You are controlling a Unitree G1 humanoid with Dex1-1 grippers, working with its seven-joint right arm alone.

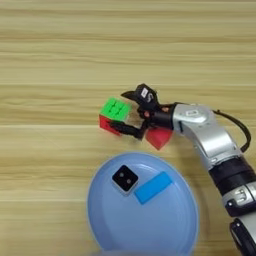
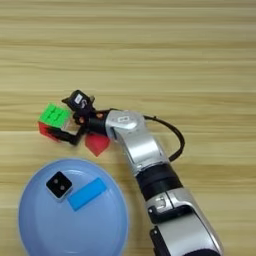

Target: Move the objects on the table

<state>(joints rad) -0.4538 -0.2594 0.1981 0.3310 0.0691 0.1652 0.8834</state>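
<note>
The green-topped puzzle cube (image 1: 114,115) sat on the wooden table (image 1: 60,60), left of centre, w/ a red side face showing below its green top. The right gripper (image 1: 126,112) was at its right side: one black finger (image 1: 131,94) reached toward the cube's upper right corner, the other (image 1: 126,130) ran along its lower right edge, so the fingers were spread around that corner. Whether they actually pressed the cube couldn't be told.

The red cube (image 1: 159,137) lay just right of the puzzle cube, tucked under the gripper's wrist & partly hidden by it, crowding that side. Silver forearm (image 1: 207,135) came in from the lower right, w/ a black cable (image 1: 240,130) looping off it.

Below the cubes, near but apart, was the round pale-blue plate (image 1: 170,230). On it: the small white cube w/ black face (image 1: 124,179) up-left, and the flat blue block (image 1: 153,187) just beside it to the right, lying at a slant. The plate's upper rim stood near the red cube.
</note>
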